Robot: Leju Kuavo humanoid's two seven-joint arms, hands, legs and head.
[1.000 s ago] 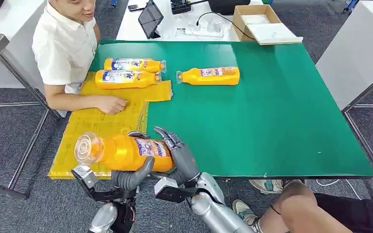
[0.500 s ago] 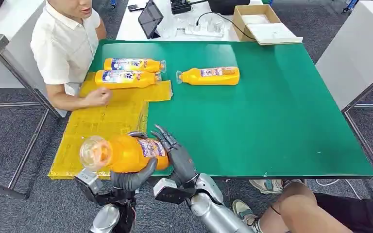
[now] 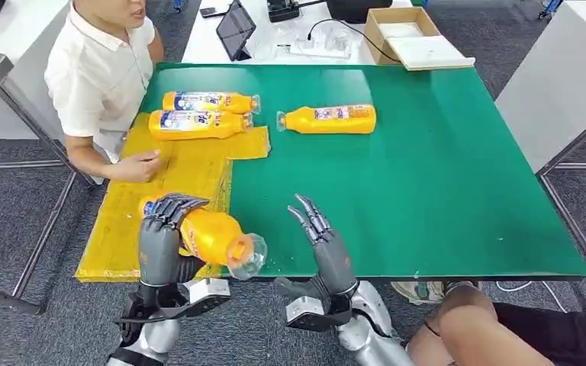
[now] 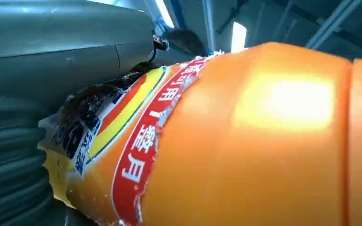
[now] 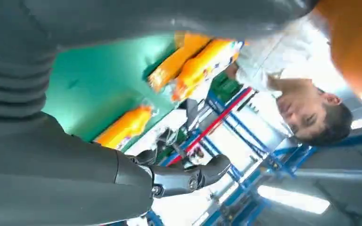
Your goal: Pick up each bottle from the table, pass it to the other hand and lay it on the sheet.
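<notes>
Orange plastic bottle (image 3: 212,238) gripped in left hand (image 3: 160,240) high above yellow paper sheet (image 3: 169,200), long axis slanting across near table edge, clear cap toward empty, spread-fingered right hand (image 3: 325,242), sheet lying directly beneath left hand.

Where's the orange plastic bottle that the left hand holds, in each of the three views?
Head view: orange plastic bottle low and left of centre, in the left hand, over the near edge of the yellow sheet.
Left wrist view: it covers most of the frame, label toward the fingers.
Right wrist view: an orange blur in one corner, probably this bottle.
Shared landmark: green table, also in the right wrist view.
</notes>
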